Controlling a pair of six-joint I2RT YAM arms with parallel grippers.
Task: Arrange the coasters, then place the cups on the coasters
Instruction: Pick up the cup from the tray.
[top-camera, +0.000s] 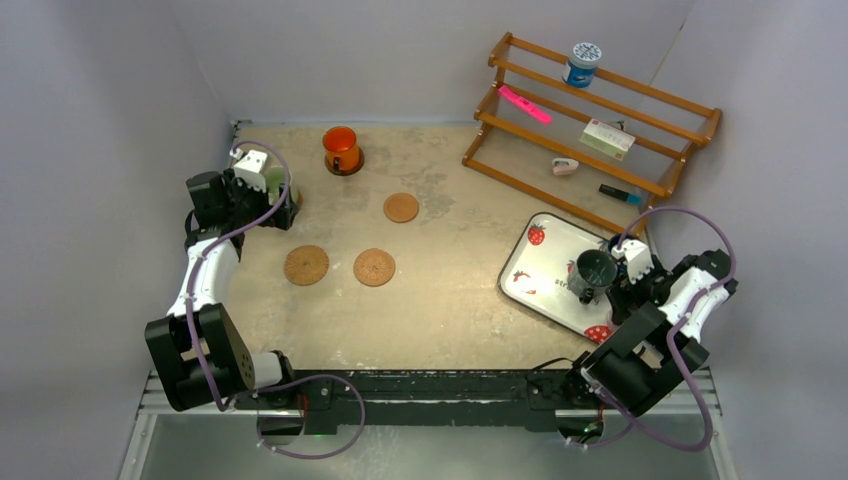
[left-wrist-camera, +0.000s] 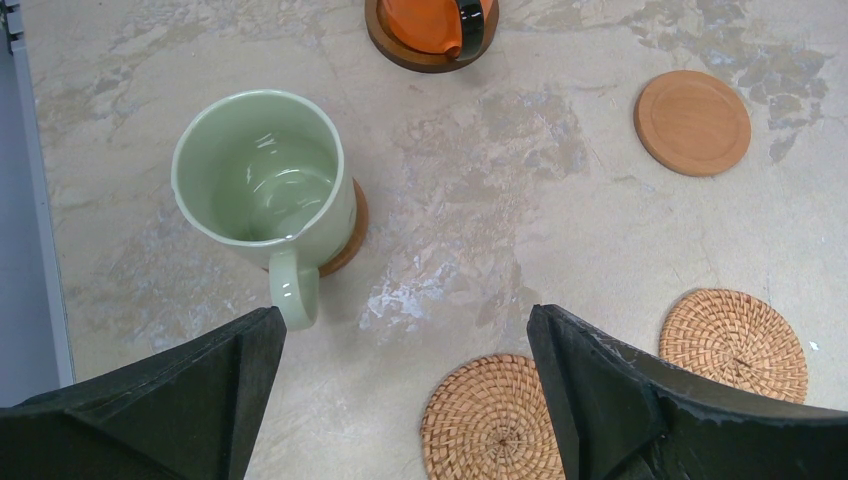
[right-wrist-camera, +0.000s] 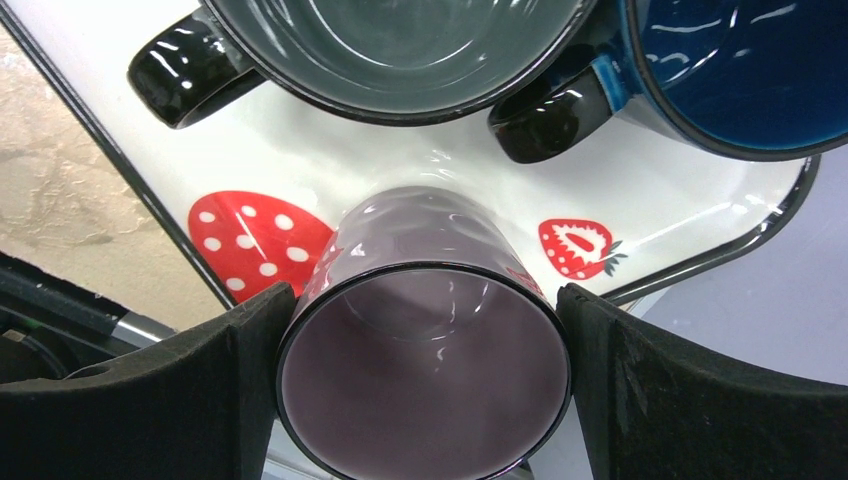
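Observation:
In the left wrist view a pale green cup (left-wrist-camera: 260, 175) stands on a brown coaster (left-wrist-camera: 350, 235), and an orange cup (left-wrist-camera: 430, 20) stands on a darker coaster (left-wrist-camera: 400, 55). A flat wooden coaster (left-wrist-camera: 692, 122) and two woven coasters (left-wrist-camera: 490, 420) (left-wrist-camera: 735, 340) lie bare. My left gripper (left-wrist-camera: 405, 330) hangs open over the table just short of the green cup's handle. My right gripper (right-wrist-camera: 422, 300) grips a purple-grey cup (right-wrist-camera: 430, 380) on the strawberry tray (right-wrist-camera: 680, 190), fingers close against its sides. A dark grey cup (right-wrist-camera: 400, 50) and a blue cup (right-wrist-camera: 740, 70) stand behind it.
A wooden rack (top-camera: 590, 120) stands at the back right with a blue-and-white tub (top-camera: 582, 62) and small items on it. The tray (top-camera: 545, 250) sits at the right of the table, close to the right arm. Walls enclose the table on three sides.

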